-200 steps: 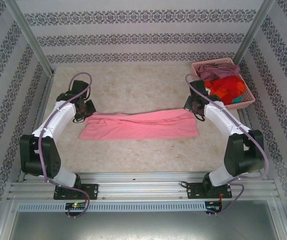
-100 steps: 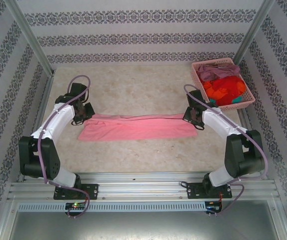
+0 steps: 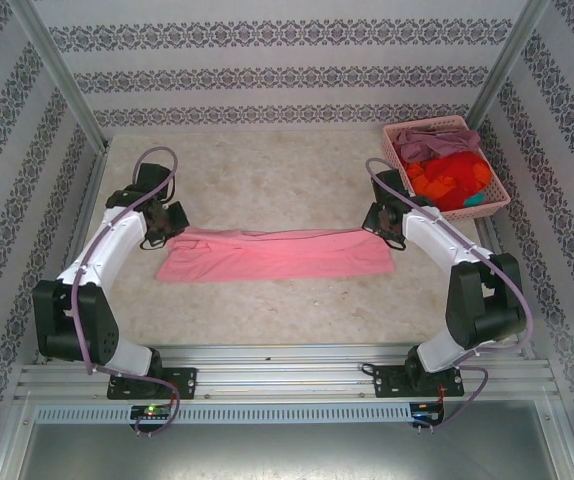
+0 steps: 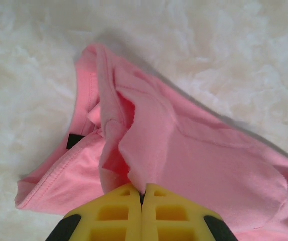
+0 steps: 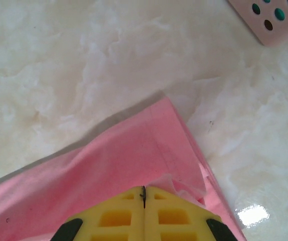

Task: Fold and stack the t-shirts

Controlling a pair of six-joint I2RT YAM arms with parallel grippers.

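My left claw [image 4: 142,193] clenched the light pink t-shirt [image 3: 277,255] at its nine-o'clock end; my right claw [image 5: 144,193] pinched its three-o'clock end, the basket [image 3: 479,209] at one o'clock.

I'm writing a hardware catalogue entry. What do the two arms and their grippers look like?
Both the left arm and right arm have white shells on black joints, each trailed by a purple cable. The left gripper and right gripper have yellow fingers with square pockets on black mounts.
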